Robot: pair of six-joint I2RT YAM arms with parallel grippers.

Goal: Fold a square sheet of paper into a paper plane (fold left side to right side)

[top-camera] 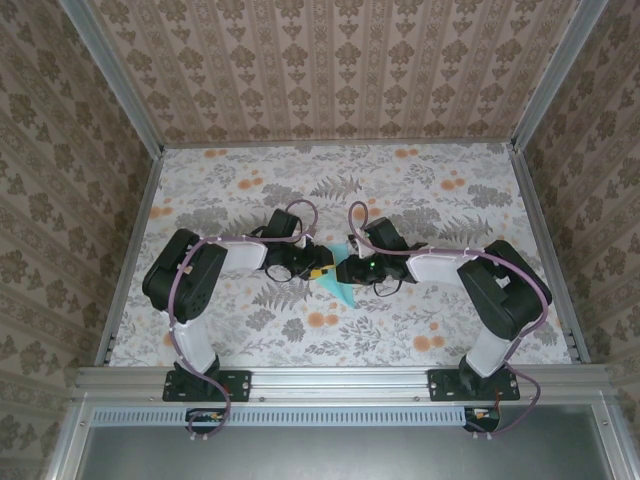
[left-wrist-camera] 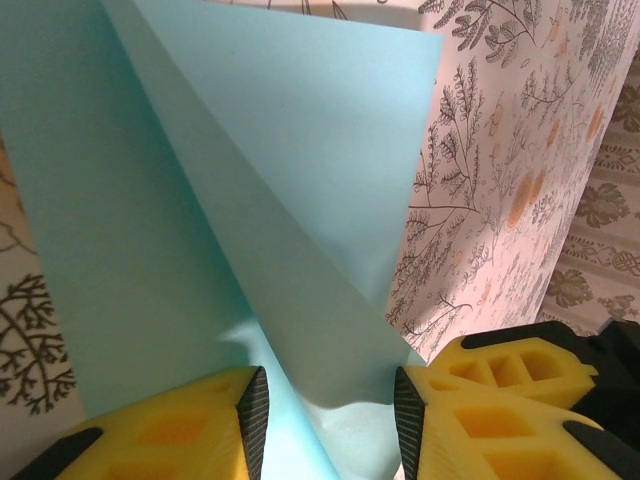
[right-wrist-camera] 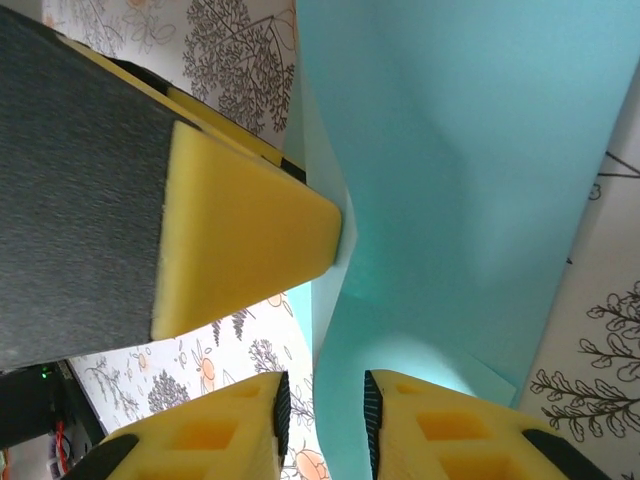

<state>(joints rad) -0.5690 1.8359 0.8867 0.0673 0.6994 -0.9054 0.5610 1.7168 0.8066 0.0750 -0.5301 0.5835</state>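
Robot arms meet over folded paper [top-camera: 341, 286] at mid-tabletop [top-camera: 420, 340].
Left fingers [left-wrist-camera: 190, 430] and right fingers [right-wrist-camera: 470, 435] stand parted, straddling the paper without pinching. Light and floppy, it should crease easily; a folded edge looks the firmest hold. Its long axis and tip point out from between them, toward the arm bases.

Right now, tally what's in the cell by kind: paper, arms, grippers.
turquoise paper: 1
arms: 2 (left arm, right arm)
grippers: 2 (left gripper, right gripper)
Total: 5
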